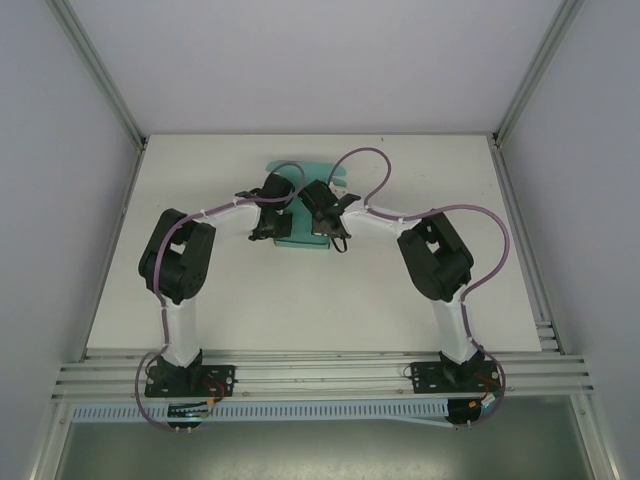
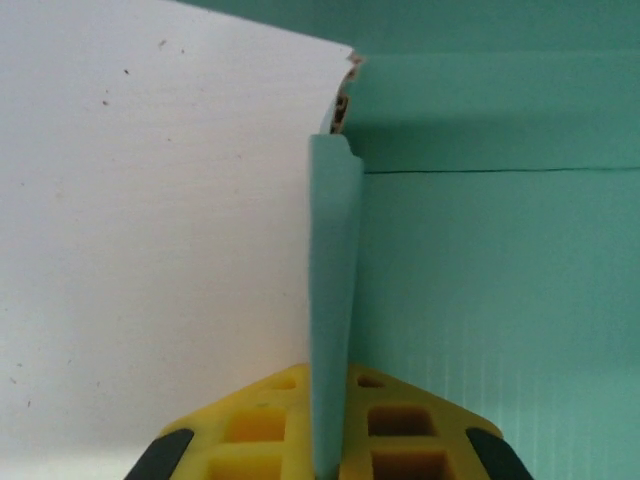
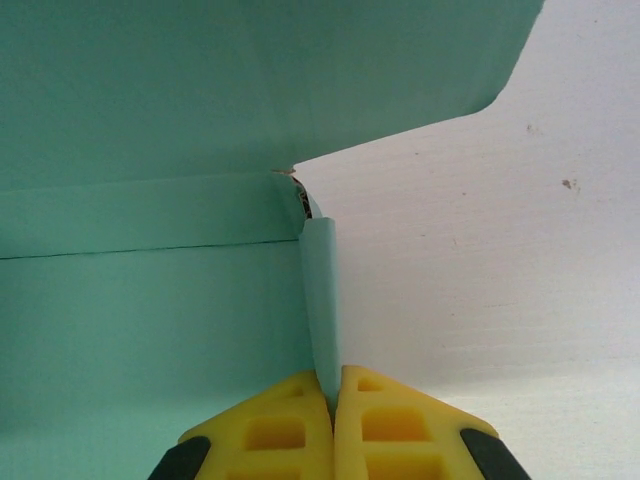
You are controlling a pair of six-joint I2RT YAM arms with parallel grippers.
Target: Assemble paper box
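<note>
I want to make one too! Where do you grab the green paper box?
Grab a side flap of the paper box, edge-on from the near side. It stands up thin from the flat card, so a finger fits on each face, as the left gripper and right gripper hold theirs.

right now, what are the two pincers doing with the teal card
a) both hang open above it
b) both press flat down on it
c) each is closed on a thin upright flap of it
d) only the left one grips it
c: the left pincer and the right pincer are each pinched shut on a thin upright flap of the paper box.
</note>
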